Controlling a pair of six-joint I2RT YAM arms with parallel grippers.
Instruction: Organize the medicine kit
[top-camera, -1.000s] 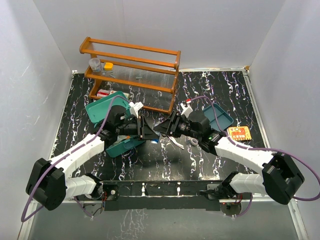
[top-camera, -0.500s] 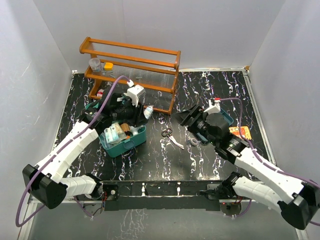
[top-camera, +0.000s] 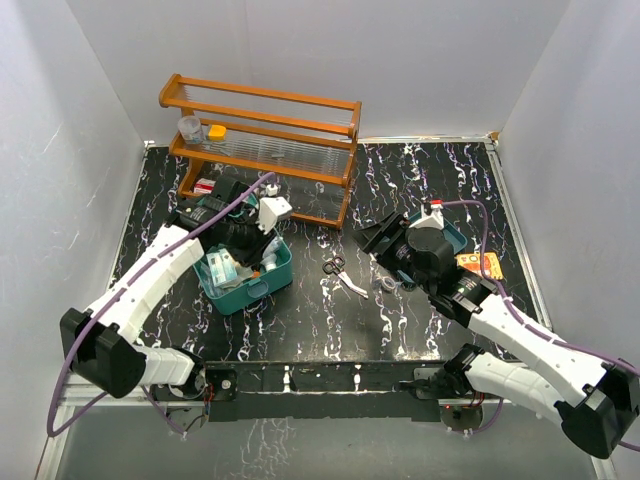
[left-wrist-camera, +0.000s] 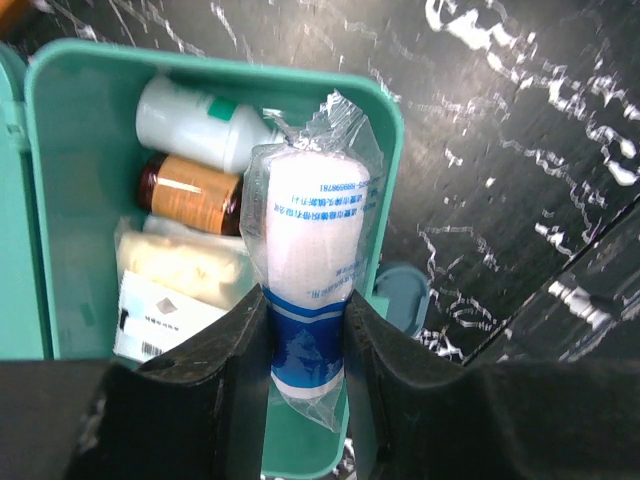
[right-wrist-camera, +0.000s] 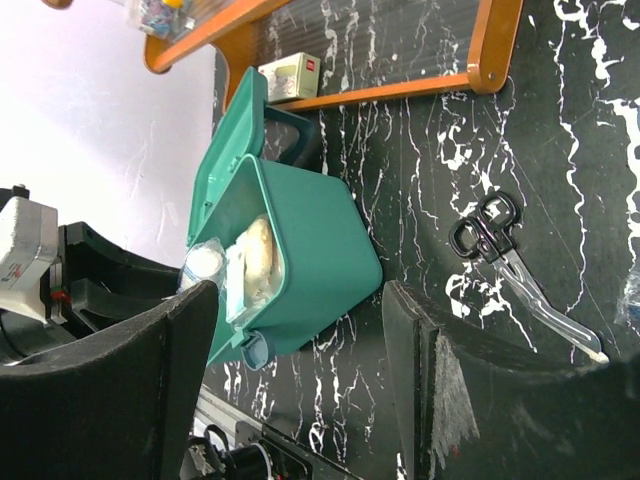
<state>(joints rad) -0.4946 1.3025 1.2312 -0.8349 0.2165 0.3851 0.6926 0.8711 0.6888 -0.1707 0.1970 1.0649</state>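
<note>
Medicine kit (top-camera: 247, 288) left of the bench's (top-camera: 320, 320) middle, nearer the left edge than the right, just in front of the wooden rack (top-camera: 260, 125) set along the far edge toward the far left corner. Lid open and tipped back toward the rack, small latch on the wall facing the near edge. Inside, seen from the left wrist: a white bottle (left-wrist-camera: 195, 115), a brown bottle (left-wrist-camera: 190, 190) with an orange label, and a pale packet (left-wrist-camera: 180, 265) with a printed tag, all lying side by side. Left claw (left-wrist-camera: 305, 335) above the open kit (left-wrist-camera: 200, 75), pinching a gauze roll (left-wrist-camera: 310, 230) (white, blue band, clear crinkled wrapper) by its blue end, one finger pressed on each side. Roll poised over the end of the kit nearest the bench's middle; contact with the contents below not discernible. Right claw (right-wrist-camera: 300, 300) spread wide and gripping nothing, right of the bench's middle, aimed at the kit (right-wrist-camera: 310, 250) and well apart from it. Black-handled scissors (top-camera: 345, 273) flat on the bench near its middle, between kit and right claw. Orange card (top-camera: 478, 266) near the right edge, just beside the right arm.
</note>
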